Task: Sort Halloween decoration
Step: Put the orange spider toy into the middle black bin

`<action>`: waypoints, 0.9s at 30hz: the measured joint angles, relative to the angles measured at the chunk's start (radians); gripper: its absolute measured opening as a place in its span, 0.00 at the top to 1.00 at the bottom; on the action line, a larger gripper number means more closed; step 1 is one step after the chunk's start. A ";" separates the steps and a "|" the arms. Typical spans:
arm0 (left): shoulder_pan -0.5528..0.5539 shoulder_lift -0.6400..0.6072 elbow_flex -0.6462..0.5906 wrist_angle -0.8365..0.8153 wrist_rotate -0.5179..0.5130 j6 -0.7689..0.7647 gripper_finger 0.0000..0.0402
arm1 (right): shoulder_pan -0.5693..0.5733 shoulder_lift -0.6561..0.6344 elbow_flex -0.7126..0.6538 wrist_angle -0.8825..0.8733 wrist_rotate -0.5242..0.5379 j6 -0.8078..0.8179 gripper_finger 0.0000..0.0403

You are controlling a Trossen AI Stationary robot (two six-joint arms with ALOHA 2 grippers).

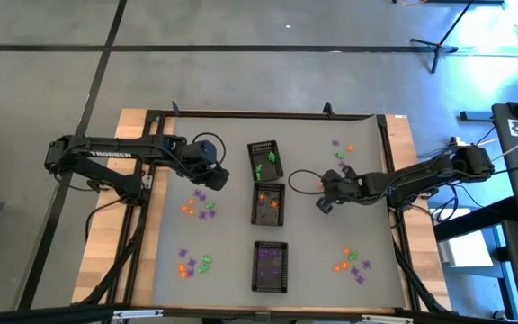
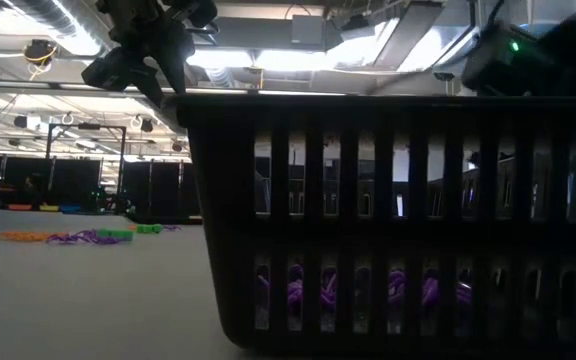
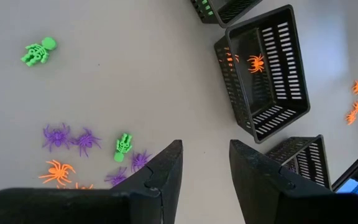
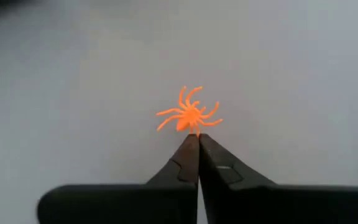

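The decorations are tiny orange, green and purple spiders and skeletons in loose clusters on the grey mat (image 1: 199,203) (image 1: 194,264) (image 1: 352,263) (image 1: 340,149). My right gripper (image 1: 323,202) is right of the middle tray and shut on an orange spider (image 4: 189,116). My left gripper (image 1: 216,177) hovers open and empty left of the trays, over green skeletons (image 3: 123,146) and purple spiders (image 3: 70,137). My right gripper pinches the orange spider by one edge of its body (image 4: 195,130), only at the fingertips (image 4: 188,146). The spider sticks out beyond the fingertips, its legs spread, clear of the mat.
Three black mesh trays stand in a column at mid-table: the far one (image 1: 264,160) holds green pieces, the middle one (image 1: 268,204) orange, the near one (image 1: 271,267) purple. The near tray fills the low view (image 2: 398,220). Open mat lies between trays and clusters.
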 joint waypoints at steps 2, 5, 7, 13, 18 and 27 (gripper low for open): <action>0.000 0.000 0.000 0.000 0.000 0.000 0.69 | 0.000 -0.003 0.029 -0.005 0.001 -0.030 1.00; 0.000 0.000 0.000 0.000 0.000 0.000 0.69 | 0.000 -0.003 0.089 0.005 0.005 -0.075 1.00; 0.000 0.000 0.000 0.000 0.000 0.000 0.69 | 0.001 -0.003 0.124 0.031 0.005 -0.108 1.00; 0.000 0.000 0.000 0.000 0.000 0.000 0.69 | 0.002 0.000 0.172 0.301 -0.156 -0.219 1.00; 0.000 0.000 0.000 0.000 0.000 0.000 0.69 | 0.002 0.036 0.172 0.503 -0.290 -0.268 1.00; 0.000 0.000 0.000 0.000 0.000 0.000 0.69 | 0.002 0.094 0.172 0.615 -0.381 -0.318 0.94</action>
